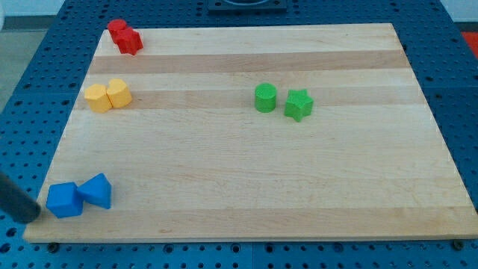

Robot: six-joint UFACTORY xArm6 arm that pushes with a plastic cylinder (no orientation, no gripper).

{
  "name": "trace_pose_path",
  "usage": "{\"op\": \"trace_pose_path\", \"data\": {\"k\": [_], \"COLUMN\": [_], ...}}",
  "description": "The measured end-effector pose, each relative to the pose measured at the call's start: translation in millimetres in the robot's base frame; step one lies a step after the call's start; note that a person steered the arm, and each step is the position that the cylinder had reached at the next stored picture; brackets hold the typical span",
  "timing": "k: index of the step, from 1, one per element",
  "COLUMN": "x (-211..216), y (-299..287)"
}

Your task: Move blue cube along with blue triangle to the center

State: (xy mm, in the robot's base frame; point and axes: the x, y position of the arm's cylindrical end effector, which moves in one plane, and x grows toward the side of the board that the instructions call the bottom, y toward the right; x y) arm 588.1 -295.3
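Observation:
A blue cube [64, 199] sits near the board's bottom left corner, touching a blue triangle [97, 190] on its right. My dark rod enters from the view's left edge, and my tip [36, 214] is just left of the blue cube, at the board's left edge, close to or touching the cube. The board's centre lies far to the upper right of both blue blocks.
Two red blocks [125, 36] sit at the top left corner. Two yellow blocks [107, 96] lie below them on the left. A green cylinder [265, 98] and a green star [298, 104] stand right of centre. The wooden board [246, 172] rests on a blue pegboard.

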Motion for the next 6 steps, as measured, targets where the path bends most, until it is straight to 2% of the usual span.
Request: {"op": "trace_pose_path", "data": {"k": [2, 5, 6], "x": [-9.5, -100.9, -113.1], "y": [100.6, 251.8, 269.9]}}
